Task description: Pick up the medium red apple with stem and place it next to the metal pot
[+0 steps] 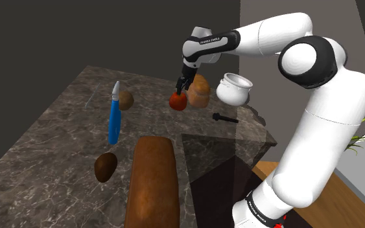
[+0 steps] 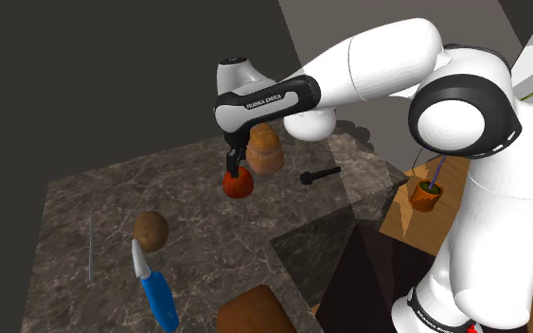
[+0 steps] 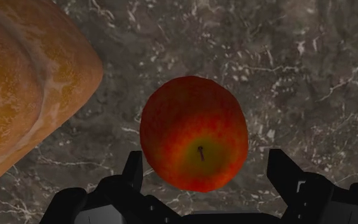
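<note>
Dark marble counter with scattered food.
A long brown loaf lay near a dark lump; a blue-handled knife was beside a round brown item; an orange-brown roll sat farther back.

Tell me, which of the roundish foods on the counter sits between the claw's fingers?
The red apple with a stem: the open gripper straddles it, while the orange-brown loaf lies alongside.

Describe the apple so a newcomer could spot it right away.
On the dark marbled countertop, look directly under the arm's black two-finger gripper, beside a small orange-brown bread loaf. The round red apple is there, the only red item among brown neighbours, with a yellow-green patch around its short stem.
</note>
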### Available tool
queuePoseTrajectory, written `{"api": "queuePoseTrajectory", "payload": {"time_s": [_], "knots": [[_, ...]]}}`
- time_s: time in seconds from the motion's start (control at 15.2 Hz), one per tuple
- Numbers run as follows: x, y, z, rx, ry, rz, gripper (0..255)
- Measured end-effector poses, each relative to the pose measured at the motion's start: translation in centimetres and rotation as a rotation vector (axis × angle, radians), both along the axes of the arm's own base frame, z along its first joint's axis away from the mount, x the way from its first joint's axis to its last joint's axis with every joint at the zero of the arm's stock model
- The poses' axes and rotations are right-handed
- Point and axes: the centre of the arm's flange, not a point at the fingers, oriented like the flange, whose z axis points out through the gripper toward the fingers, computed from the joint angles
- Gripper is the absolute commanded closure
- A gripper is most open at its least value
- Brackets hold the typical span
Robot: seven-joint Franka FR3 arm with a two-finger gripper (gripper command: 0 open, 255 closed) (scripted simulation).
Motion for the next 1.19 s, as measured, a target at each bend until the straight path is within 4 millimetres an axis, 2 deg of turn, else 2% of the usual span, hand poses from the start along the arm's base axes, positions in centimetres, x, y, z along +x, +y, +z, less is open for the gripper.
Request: {"api": "queuePoseTrajectory", "payload": {"time_s": [0.46,0.53,1.19], "knots": [[-0.02,0.01,-0.38,0.0,0.0,0.0,0],[-0.02,0.01,-0.38,0.0,0.0,0.0,255],[-0.02,0.0,-0.32,0.0,-0.002,0.0,255]]}}
